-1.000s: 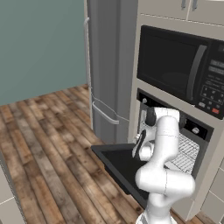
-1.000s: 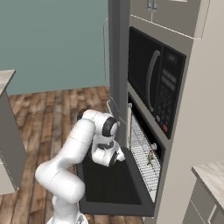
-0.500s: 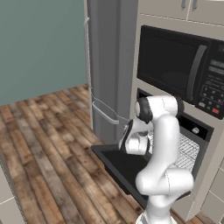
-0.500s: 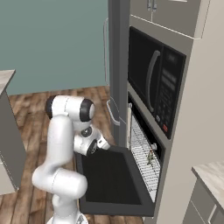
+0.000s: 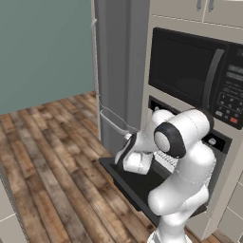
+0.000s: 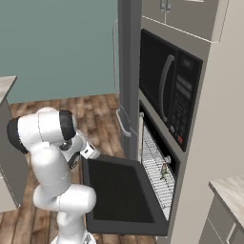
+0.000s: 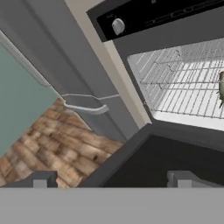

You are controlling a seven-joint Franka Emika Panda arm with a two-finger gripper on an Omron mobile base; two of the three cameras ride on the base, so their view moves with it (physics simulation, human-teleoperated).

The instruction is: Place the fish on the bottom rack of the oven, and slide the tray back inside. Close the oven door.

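Observation:
The black oven [image 7: 144, 15] has its control strip and a silver knob at the top of the hand view. Its door [image 6: 121, 190] lies open and flat, a broad black panel [image 5: 137, 182] [image 7: 166, 157]. The silver wire bottom rack [image 7: 183, 83] [image 6: 157, 167] sits in the cavity behind the door's hinge edge. A small greenish fish [image 6: 164, 170] [image 7: 221, 87] rests on the rack. My gripper [image 7: 109, 181] [image 6: 90, 152] [image 5: 126, 159] hovers over the door's outer left corner, open, with nothing between its fingertips [image 7: 39, 180]. It is well clear of the rack and fish.
A tall grey fridge [image 5: 118, 71] with a curved handle [image 7: 85, 107] stands just left of the oven. A black microwave [image 5: 194, 71] [image 6: 167, 90] sits above the oven. Wooden floor [image 5: 52, 156] spreads to the left, and a counter corner [image 6: 5, 86] stands behind the arm.
My hand has drawn back from the rack, across the open door to its outer left edge, and the elbow swung round. Fish, rack and door have not moved.

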